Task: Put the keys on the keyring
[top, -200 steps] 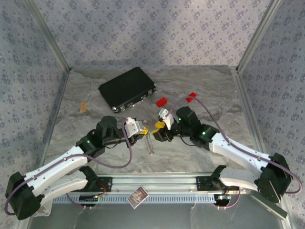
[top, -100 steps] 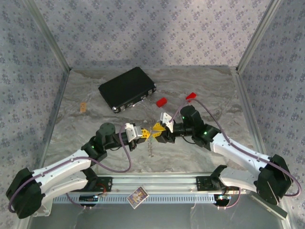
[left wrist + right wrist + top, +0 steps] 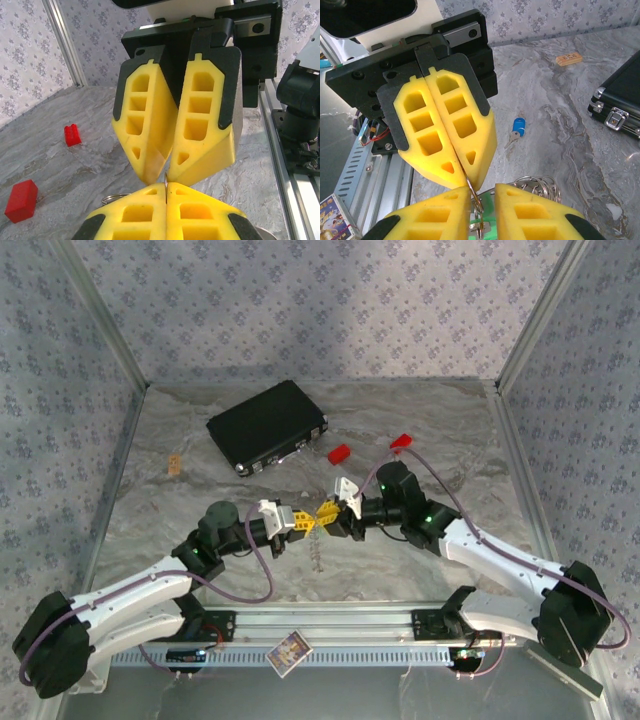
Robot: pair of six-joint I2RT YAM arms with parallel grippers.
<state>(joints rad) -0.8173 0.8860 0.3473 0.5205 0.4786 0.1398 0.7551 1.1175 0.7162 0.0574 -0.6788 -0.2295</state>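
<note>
Both grippers met tip to tip above the table (image 3: 170, 510), on the near side of the black case (image 3: 267, 426) and a bit to its right. The left gripper (image 3: 308, 522) sat closer to the case's near corner, and the right gripper (image 3: 323, 514) met it from the right.

Left gripper: yellow fingers (image 3: 465, 145) pressed flat together, no gap, pinching a thin metal wire at the very tips. The wire curved down into the keyring (image 3: 536, 186), a cluster of silvery loops hanging just under the two grippers, on the case side of them in the right wrist view.

Right gripper: fingers (image 3: 205, 135) narrowed to a slim gap, tips nearly meeting around the same thin metal piece. The green key (image 3: 486, 220) showed its head in that gap, between the pads. Couldn't tell whether the pads actually clamped it.

The blue key (image 3: 518, 126) lay flat on the table, loose, apart from both grippers, between the left gripper's fingers and the case, well short of the case's latch edge.

Two red blocks lay right of the case, one (image 3: 339, 453) just off its right corner and the other (image 3: 401, 442) further right.
</note>
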